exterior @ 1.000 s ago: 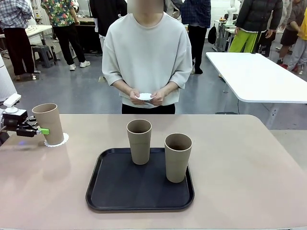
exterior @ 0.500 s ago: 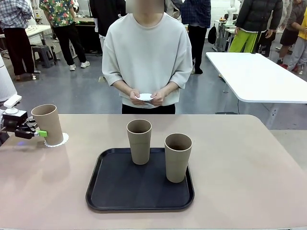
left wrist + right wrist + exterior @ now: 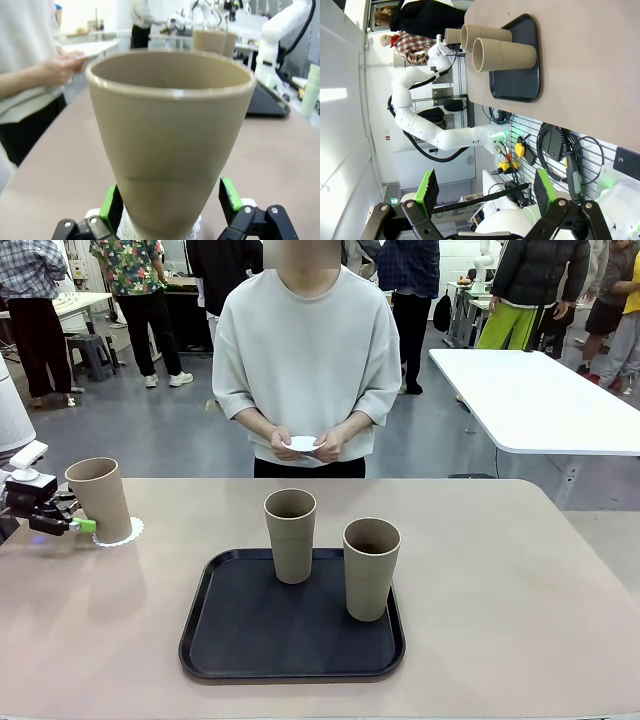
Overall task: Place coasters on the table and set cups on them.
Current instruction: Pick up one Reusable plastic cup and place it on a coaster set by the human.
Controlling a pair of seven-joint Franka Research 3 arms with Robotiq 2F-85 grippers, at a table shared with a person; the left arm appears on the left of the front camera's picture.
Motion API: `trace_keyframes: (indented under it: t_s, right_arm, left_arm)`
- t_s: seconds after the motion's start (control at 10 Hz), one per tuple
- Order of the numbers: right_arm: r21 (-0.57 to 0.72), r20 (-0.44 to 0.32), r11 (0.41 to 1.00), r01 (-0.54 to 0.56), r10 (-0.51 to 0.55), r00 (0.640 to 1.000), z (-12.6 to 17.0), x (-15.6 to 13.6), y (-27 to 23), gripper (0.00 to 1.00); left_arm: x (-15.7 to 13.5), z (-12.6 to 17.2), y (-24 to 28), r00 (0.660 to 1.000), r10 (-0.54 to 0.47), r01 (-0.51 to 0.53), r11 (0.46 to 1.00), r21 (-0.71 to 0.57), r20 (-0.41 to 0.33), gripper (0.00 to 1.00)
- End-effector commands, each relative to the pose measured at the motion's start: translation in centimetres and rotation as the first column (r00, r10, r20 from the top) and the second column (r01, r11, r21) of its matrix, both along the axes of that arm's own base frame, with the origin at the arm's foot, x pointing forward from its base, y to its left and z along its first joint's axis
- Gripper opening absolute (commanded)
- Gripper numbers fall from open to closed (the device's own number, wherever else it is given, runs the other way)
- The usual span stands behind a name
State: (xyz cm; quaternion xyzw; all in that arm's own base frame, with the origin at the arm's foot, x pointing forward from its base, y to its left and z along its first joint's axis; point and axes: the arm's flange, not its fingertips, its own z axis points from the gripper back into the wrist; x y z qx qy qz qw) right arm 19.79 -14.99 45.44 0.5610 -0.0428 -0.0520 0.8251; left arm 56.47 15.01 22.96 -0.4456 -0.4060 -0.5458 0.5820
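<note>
At far left our left gripper (image 3: 92, 524) straddles 1 cup (image 3: 100, 495), jaws spread — seated on its coaster (image 3: 132, 532), it needs no grip; right gripper (image 3: 485, 192) spread, empty.

Cup (image 3: 170, 140) planted squarely between the left fingers (image 3: 228, 194), each just beside its wall, no way straight through. Either side of the fingers, bare bench (image 3: 280, 150), wide open. Far ahead and to the right of the fingers, tray (image 3: 200, 635) with two more cups (image 3: 290, 540) standing in the path.

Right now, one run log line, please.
left gripper: open, flanking cup on coaster | right gripper: open, empty | tray: two cups | person: holds spare coaster
</note>
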Motion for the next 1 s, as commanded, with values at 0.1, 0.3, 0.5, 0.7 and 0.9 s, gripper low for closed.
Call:
trace_keyframes:
  t_s: [0.1,0.3,0.5,0.7,0.9]
  right_arm:
    - [0.013,0.005,1.0,-0.004,0.004,1.0,0.0,0.0,0.0,1.0]
    - [0.013,0.005,1.0,-0.004,0.004,1.0,0.0,0.0,0.0,1.0]
    - [0.013,0.005,1.0,-0.004,0.004,1.0,0.0,0.0,0.0,1.0]
    - [0.013,0.005,1.0,-0.004,0.004,1.0,0.0,0.0,0.0,1.0]
    - [0.013,0.005,1.0,-0.004,0.004,1.0,0.0,0.0,0.0,1.0]
  left_arm:
    - [0.0,0.0,0.2,0.997,-0.055,0.046,0.987,0.154,0.053,1.0]
    - [-0.1,0.7,0.9,0.995,-0.06,0.04,0.972,0.231,0.08,1.0]
    - [-0.6,2.7,2.0,0.993,-0.055,0.022,0.952,0.305,0.101,1.0]
    - [-1.1,5.5,3.9,0.988,-0.036,-0.028,0.918,0.395,0.153,1.0]
    - [-4.7,13.6,5.8,0.959,-0.034,-0.149,0.785,0.601,0.282,1.0]
